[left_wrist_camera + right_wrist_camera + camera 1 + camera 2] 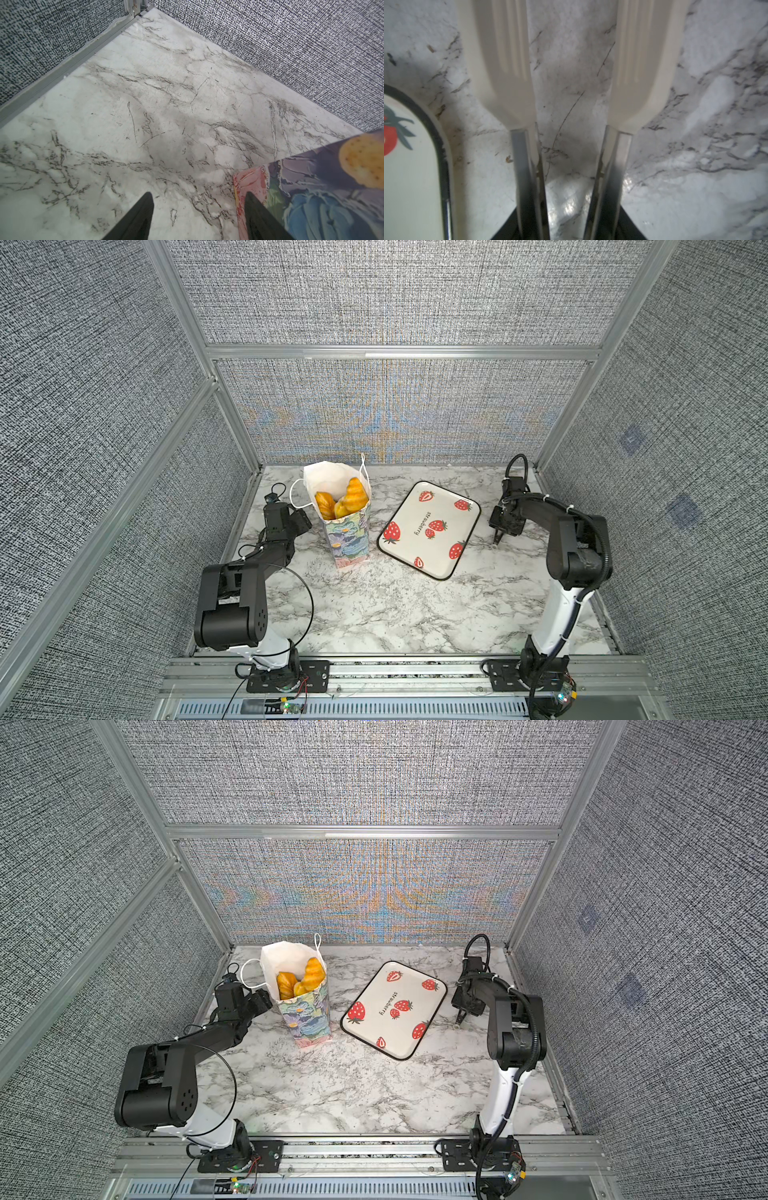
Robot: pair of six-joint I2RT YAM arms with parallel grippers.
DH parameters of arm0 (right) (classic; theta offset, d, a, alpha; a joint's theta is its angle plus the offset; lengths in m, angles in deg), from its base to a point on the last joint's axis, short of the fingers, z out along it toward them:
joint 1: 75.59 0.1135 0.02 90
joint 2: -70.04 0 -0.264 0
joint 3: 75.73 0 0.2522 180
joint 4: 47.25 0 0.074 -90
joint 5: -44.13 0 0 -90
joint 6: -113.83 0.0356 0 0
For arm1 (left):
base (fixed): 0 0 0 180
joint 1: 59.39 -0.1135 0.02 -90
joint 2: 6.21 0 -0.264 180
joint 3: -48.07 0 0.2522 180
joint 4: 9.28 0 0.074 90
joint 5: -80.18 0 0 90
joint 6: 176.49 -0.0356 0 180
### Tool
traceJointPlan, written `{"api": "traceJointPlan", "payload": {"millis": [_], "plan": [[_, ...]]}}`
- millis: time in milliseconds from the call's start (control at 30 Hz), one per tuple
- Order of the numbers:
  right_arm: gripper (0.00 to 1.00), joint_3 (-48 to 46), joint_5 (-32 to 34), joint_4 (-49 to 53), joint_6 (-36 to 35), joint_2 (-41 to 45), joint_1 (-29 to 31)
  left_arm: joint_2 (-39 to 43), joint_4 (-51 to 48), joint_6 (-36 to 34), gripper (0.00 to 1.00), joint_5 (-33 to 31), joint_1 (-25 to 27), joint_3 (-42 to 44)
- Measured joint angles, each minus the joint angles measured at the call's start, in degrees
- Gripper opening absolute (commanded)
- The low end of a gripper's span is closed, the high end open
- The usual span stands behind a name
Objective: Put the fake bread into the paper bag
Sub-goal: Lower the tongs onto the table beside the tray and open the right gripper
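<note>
Glossy golden croissants (343,499) crowd the mouth of the tall floral paper bag (347,539), left of centre in both top views — while the right gripper (566,229) clasps white slotted tongs (506,68), blades apart, over a veined marble-print tabletop (695,187).

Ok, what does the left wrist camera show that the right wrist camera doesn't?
Only the left wrist view: the bag from its floral side, the woven walls meeting at a corner, and the left gripper, open and empty, close by the bag. Only the right wrist view: the tongs, gripped by the right gripper, and one corner of the tray with part of a strawberry. Both: the marble table.
</note>
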State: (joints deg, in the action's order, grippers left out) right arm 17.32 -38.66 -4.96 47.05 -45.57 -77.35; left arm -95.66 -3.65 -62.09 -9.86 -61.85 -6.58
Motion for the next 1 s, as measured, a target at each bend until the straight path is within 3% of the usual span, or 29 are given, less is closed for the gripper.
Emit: {"api": "traceJointPlan", "payload": {"millis": [400, 600, 1000], "plan": [[0.5, 11.08, -0.04, 2.4, -1.16, -7.34, 0.44, 2.47, 0.17, -0.59, 0.71, -1.53, 0.0, 2.54], [0.59, 19.78, 0.59, 5.11, -2.21, -13.2, 0.48, 4.96, 0.15, -1.07, 0.72, -2.91, 0.0, 2.69], [0.74, 18.51, 0.66, 5.75, -2.43, -12.39, 1.05, 4.92, 0.59, -2.05, 0.72, -4.0, -0.04, 1.95]]}}
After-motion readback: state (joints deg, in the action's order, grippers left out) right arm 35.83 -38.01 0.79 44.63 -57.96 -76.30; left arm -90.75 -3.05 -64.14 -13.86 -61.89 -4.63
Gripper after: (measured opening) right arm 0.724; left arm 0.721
